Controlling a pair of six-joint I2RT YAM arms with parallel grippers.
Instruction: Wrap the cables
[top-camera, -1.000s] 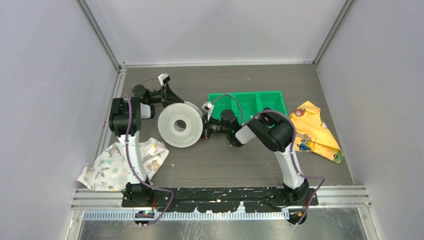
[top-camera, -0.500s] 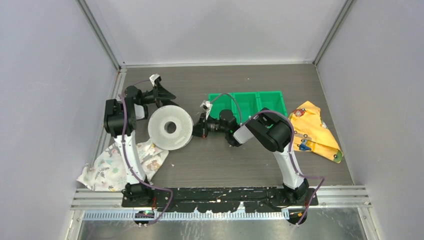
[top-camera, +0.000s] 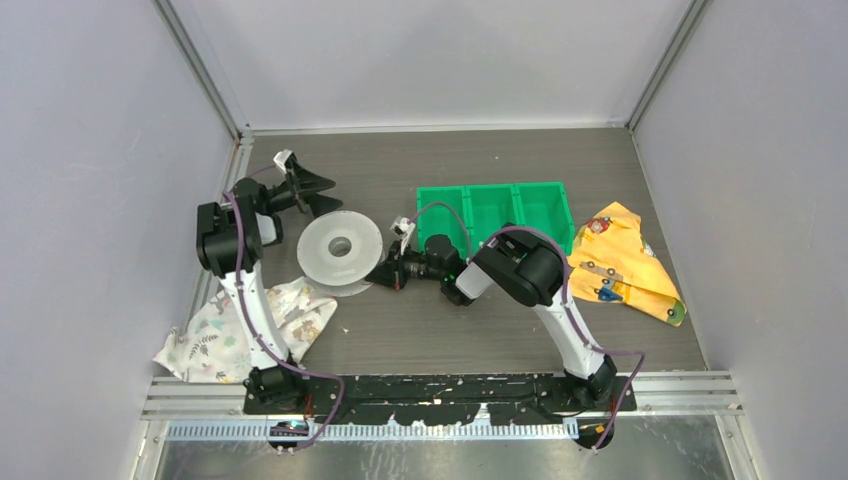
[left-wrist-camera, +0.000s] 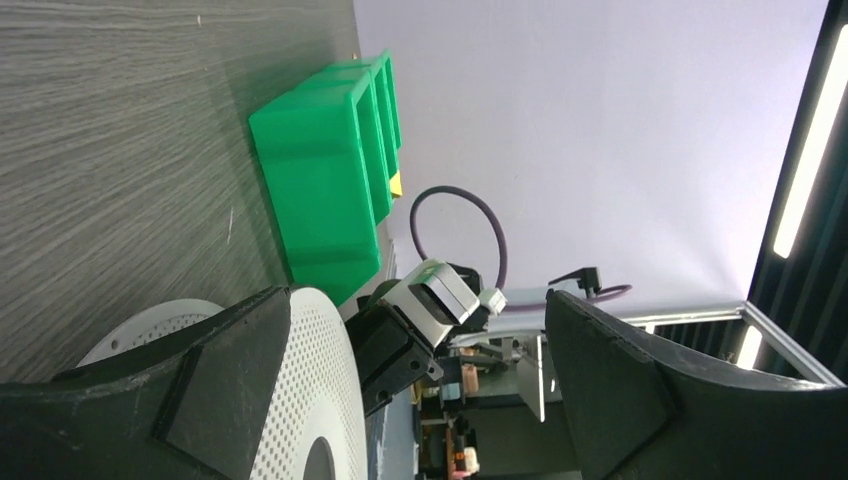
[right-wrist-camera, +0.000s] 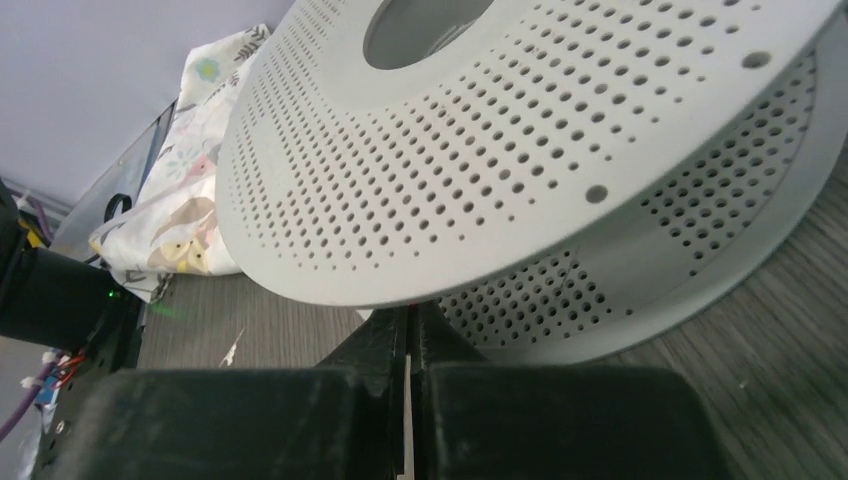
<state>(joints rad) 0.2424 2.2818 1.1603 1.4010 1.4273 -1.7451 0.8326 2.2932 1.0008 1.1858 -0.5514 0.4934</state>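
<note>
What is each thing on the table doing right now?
White perforated plastic spool: lying on its flat side on the table.
Left pincer: open, holding nothing.
Right pincer: shut, tips at the spool's rim.
Green three-compartment plastic bin: upright, open-topped.
Yellow patterned cloth: crumpled.
White floral cloth: crumpled, partly under the left arm.

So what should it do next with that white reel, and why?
Probably draw the left jaws farther from the reel, then open the right ones. It lies flat and unheld: the left jaws stand open, apart from it, and the right jaws are shut at its rim.
</note>
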